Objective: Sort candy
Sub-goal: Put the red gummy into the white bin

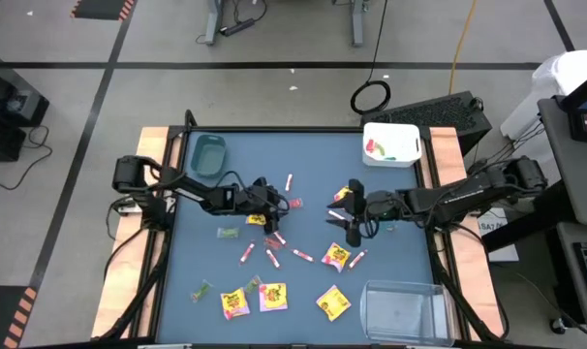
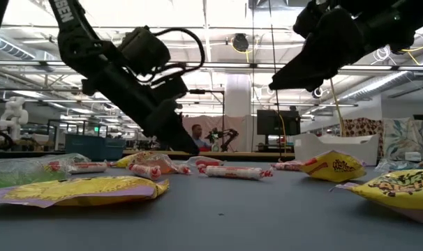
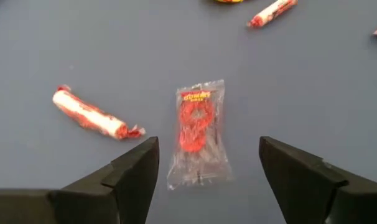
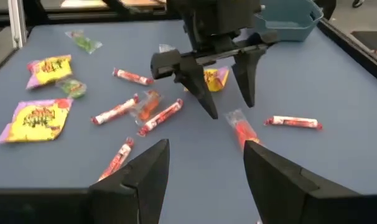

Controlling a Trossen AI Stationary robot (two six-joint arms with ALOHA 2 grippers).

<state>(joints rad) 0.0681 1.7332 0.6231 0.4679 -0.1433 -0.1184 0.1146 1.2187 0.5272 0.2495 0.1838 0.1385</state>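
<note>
No text legible: print on the red clear-wrapped candy [image 3: 198, 134] and yellow packets [image 4: 37, 119] is too blurred to read.

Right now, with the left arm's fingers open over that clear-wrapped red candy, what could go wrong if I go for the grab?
1. The flat, clear-wrapped red candy lies flush on the blue-grey table mat; the left gripper could slide off the slick wrapper.
2. A pink-white stick candy lies close beside one finger and may get nudged or pinched too.
3. The right gripper hovers nearby, facing the left one; moving both risks contact.
</note>
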